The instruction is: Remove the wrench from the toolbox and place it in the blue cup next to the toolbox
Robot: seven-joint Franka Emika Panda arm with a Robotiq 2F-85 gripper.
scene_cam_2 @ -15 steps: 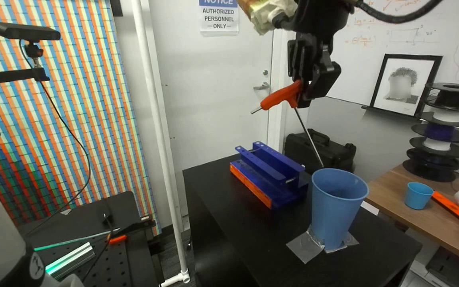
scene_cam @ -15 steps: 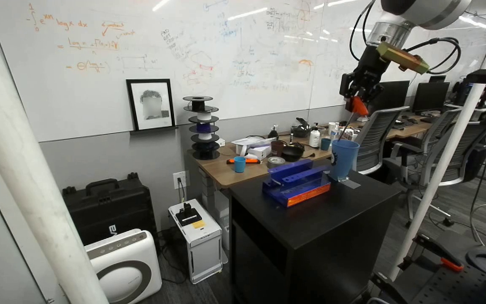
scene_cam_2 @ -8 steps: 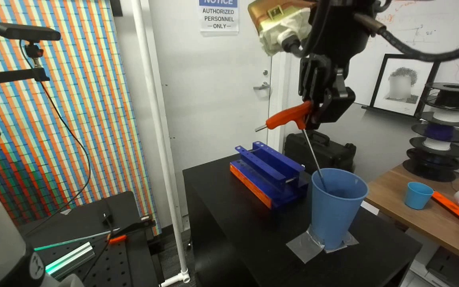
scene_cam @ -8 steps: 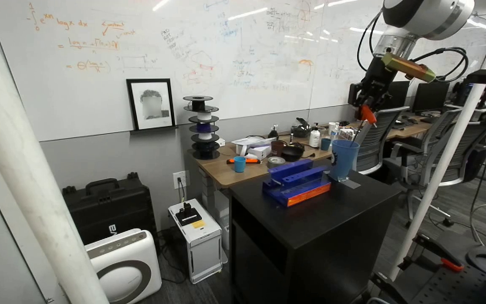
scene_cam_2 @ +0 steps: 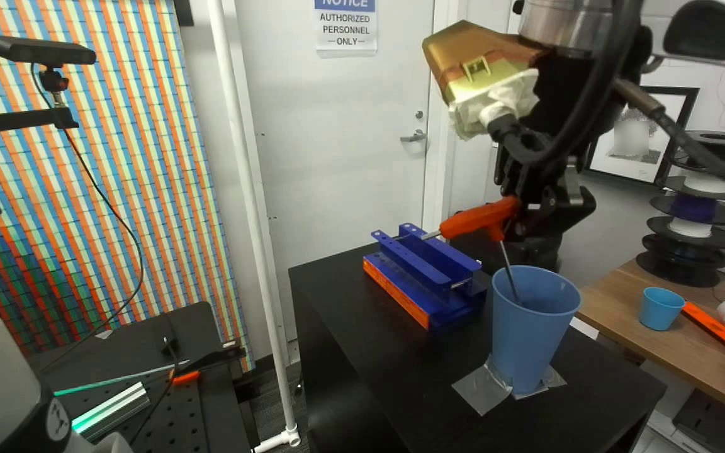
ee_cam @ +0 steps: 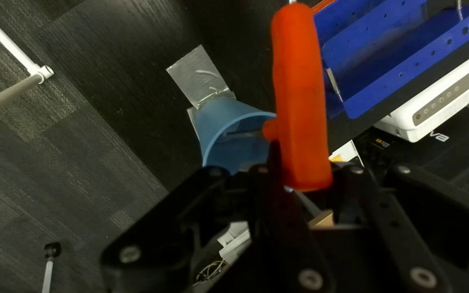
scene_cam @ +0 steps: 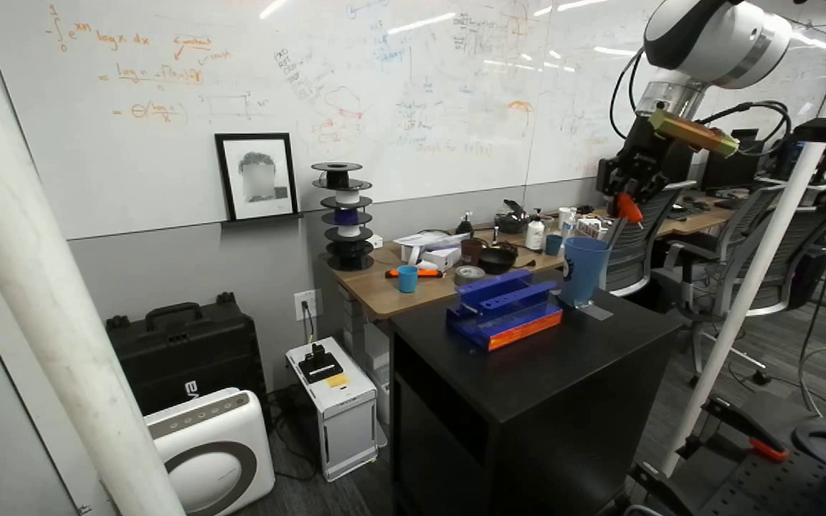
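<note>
Out of the toolbox [scene_cam_2: 414, 259], the wrench [scene_cam_2: 479, 219] is sinking into the cup [scene_cam_2: 529, 346].
In an exterior view, the toolbox is lying toward the far edge of the desk [scene_cam_2: 413, 371]; rightward, the wrench is leaning, its tip inside the cup, its handle above the rim. The gripper [scene_cam_2: 522, 217] is clasping that handle and riding lower than a second ago. Near the right edge the cup is standing upright: placing is looking nearly finished, letting go probably remaining.
</note>
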